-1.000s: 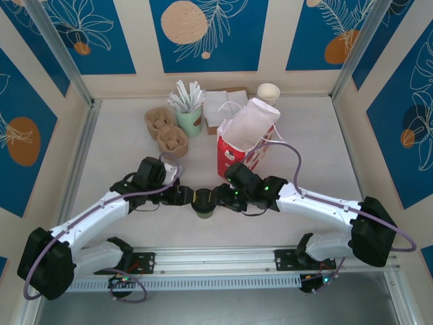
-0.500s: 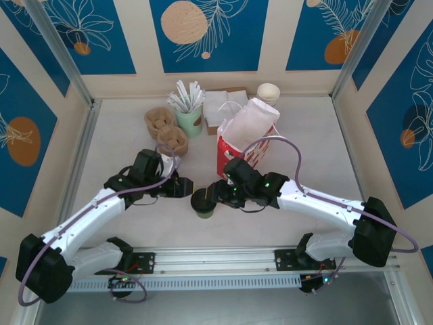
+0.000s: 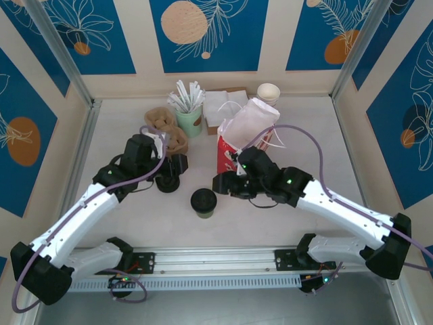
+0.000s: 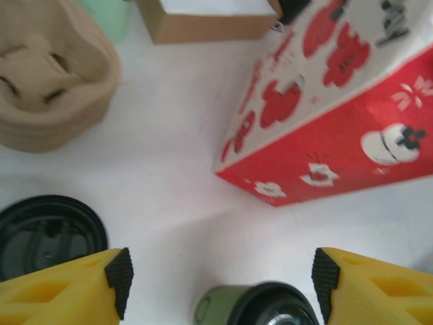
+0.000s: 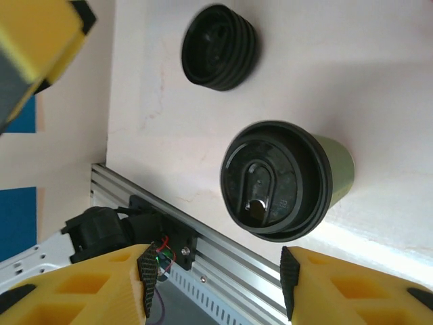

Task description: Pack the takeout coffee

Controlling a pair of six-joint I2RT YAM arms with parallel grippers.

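Three blue-patterned walls (image 3: 135,34) enclose the white table (image 3: 318,135) bearing the takeout coffee (image 3: 203,202).

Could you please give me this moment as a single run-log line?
takeout coffee: lidded, upright on table, unheld | left gripper: open, empty | right gripper: open, empty | red bag: coffee not yet inside

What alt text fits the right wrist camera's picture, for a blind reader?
The takeout coffee, olive-green with a black lid, stands on the white table in front of the right gripper and its open yellow fingers. Spare black lids lie nearby.
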